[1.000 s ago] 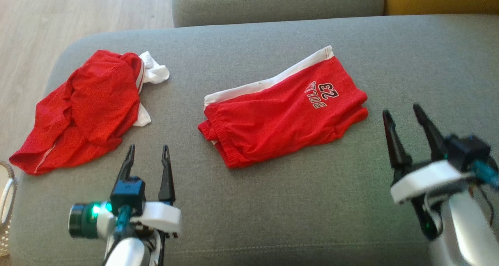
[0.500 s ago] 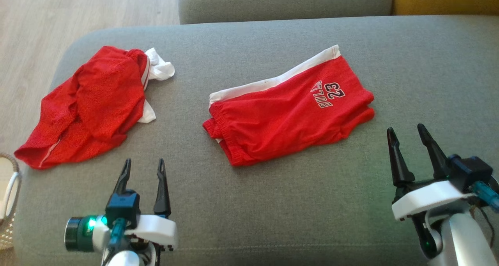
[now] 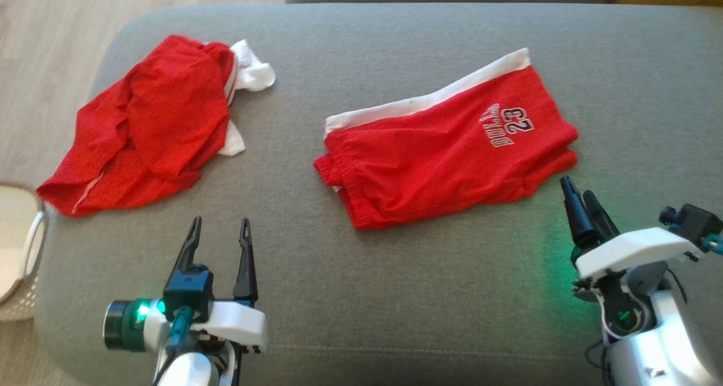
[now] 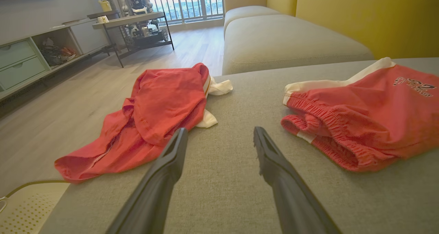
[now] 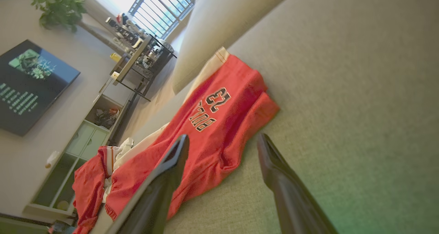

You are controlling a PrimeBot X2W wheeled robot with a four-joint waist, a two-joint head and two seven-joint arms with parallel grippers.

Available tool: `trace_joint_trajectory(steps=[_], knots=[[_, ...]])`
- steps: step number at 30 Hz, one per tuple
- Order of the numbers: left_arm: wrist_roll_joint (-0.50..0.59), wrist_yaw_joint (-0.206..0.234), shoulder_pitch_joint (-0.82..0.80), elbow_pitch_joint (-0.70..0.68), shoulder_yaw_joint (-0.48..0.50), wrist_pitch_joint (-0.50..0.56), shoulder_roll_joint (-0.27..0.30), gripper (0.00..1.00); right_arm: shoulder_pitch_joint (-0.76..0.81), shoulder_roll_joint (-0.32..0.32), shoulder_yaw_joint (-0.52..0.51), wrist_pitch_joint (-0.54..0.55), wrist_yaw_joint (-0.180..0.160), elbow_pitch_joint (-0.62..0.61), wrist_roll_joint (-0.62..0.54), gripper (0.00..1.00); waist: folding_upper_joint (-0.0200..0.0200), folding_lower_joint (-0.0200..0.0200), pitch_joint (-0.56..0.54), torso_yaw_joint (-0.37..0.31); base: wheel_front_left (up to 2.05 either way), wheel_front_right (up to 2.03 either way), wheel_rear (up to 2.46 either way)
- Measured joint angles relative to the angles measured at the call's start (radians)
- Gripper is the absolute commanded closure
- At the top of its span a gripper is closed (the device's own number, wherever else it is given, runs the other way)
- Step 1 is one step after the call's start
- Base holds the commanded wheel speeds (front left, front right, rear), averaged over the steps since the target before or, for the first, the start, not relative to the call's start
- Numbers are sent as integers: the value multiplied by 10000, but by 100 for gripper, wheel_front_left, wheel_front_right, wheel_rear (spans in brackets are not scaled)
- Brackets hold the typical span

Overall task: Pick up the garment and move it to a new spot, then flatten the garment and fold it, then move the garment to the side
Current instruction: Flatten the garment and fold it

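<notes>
"BULLS", "23", on red shorts (image 3: 452, 148)

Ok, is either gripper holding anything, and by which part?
Nothing is held. The left gripper and right gripper are both open and empty above the couch.

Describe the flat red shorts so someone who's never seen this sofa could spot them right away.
On the big grey sofa seat two red garments lie apart. The shorts are the one toward the robot's right, just beyond the right gripper. Unlike the crumpled red garment on the left, they lie folded flat, with a white edge stripe and a printed 23.
</notes>
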Motion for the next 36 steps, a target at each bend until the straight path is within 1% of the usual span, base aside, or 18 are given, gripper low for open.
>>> trace_joint_trajectory(steps=[2,6,7,13,15,17,22,28,34,36], knots=[[88,-8,-32,59,4,2,-75,0,-279,0,-263,291,0,646,734,0,0,0,82,156,0,0,0],[132,31,-123,132,-21,2,-182,0,-802,0,-748,604,-2,1887,1576,0,0,0,234,475,0,0,0],[132,31,-123,132,-21,2,-182,0,-802,0,-748,604,-2,1887,1576,0,0,0,234,475,0,0,0],[142,33,-132,391,-35,0,-282,0,-2071,-138,-1333,654,-6,3352,2290,0,0,-1,440,1014,0,0,0],[224,123,-134,393,-4,0,-297,0,-2338,-184,-1446,704,-8,3624,2401,0,0,-1,492,1139,0,0,0],[219,242,-146,387,105,0,-326,0,-2557,-213,-1578,717,-10,3860,2451,0,0,-1,548,1252,0,0,0],[219,236,-315,359,255,0,-345,0,-3085,-349,-1870,727,-12,4462,2483,0,0,-2,692,1520,0,0,0],[219,228,-380,353,280,0,-389,0,-3880,-529,-2080,725,-12,5382,1998,0,0,-2,841,1747,0,0,0],[219,224,-384,351,305,0,-431,0,-4811,-708,-2159,602,-12,6715,1455,0,0,-2,950,1795,0,0,0],[215,224,-411,318,368,0,-447,0,-5064,-725,-2194,527,-12,6989,1400,0,0,-1,982,1801,0,0,0]])
